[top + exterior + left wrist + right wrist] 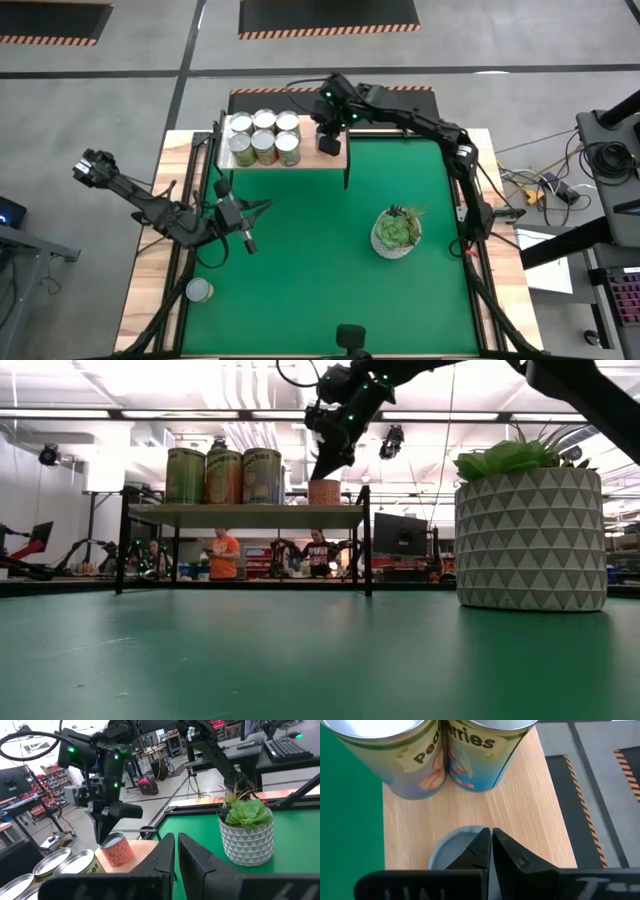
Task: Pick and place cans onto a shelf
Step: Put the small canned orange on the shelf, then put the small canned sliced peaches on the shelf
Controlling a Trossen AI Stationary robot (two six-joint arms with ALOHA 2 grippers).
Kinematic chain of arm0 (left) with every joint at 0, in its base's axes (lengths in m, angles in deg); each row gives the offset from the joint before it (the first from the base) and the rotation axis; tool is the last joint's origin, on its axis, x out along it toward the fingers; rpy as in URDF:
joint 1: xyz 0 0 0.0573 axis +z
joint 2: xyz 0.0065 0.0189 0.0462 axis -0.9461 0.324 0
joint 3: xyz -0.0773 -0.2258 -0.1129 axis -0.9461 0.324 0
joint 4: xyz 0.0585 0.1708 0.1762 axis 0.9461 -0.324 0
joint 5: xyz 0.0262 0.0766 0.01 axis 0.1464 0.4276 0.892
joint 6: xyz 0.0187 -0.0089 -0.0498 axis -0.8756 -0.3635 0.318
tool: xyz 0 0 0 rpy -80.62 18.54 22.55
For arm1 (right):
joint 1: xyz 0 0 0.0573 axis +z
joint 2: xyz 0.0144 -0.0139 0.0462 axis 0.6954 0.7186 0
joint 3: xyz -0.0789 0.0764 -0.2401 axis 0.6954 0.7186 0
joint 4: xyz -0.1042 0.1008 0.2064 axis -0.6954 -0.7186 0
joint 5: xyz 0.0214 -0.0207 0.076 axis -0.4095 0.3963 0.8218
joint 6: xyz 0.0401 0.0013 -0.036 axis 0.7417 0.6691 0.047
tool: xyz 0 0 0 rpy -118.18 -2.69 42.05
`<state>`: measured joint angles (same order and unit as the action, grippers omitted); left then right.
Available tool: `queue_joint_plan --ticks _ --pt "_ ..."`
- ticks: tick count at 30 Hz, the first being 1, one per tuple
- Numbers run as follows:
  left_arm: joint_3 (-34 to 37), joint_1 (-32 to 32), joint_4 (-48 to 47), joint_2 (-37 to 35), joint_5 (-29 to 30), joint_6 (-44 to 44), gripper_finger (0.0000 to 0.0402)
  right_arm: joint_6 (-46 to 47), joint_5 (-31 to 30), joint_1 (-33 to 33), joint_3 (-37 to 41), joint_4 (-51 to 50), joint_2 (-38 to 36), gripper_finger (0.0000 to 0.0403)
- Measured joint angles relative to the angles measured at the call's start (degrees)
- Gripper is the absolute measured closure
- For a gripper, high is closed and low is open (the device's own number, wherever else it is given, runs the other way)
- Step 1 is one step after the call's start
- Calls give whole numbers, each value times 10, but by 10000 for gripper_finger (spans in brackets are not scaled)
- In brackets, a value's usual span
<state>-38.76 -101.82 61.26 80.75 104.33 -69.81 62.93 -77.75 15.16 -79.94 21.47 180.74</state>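
1. High view puts my right gripper [329, 141] over the shelf [330, 160], fingers pressed together above a small orange can [324, 491] and holding nothing I can see.
2. Just beside it six cans [263, 137] stand in two rows on the same board; two of them [445, 750] fill my wrist view, touching each other.
3. My right arm reaches in from the table's right edge, bent over the green mat [320, 270].
4. A white plant pot [396, 232] sits on the mat, well apart from the shelf.
5. My left gripper [244, 238] hangs closed and empty over the mat's left side.
6. One more can [199, 290] stands on the green mat near the left edge.
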Motion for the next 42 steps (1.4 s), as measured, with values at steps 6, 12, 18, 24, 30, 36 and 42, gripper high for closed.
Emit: queue_joint_plan --ticks 6,12,18,24,30,36,42 --pt "0 0 -9 0 0 1 398 0 0 1 -3 -21 -7 394" --pt "0 0 -14 0 0 1 398 11 0 2 4 -34 -2 394" --pt "0 0 -14 0 0 5 398 0 -51 2 14 -8 5 394" --pt "0 0 -14 0 0 5 398 -9 -107 -5 15 21 10 394" --pt "-1 0 -15 0 0 13 398 -11 -106 -5 15 18 5 394" --pt "-2 0 -48 0 -1 91 398 -4 -107 20 9 17 -33 394" --pt "-11 -4 -237 0 -82 359 398 10 -105 80 30 -15 -98 394"
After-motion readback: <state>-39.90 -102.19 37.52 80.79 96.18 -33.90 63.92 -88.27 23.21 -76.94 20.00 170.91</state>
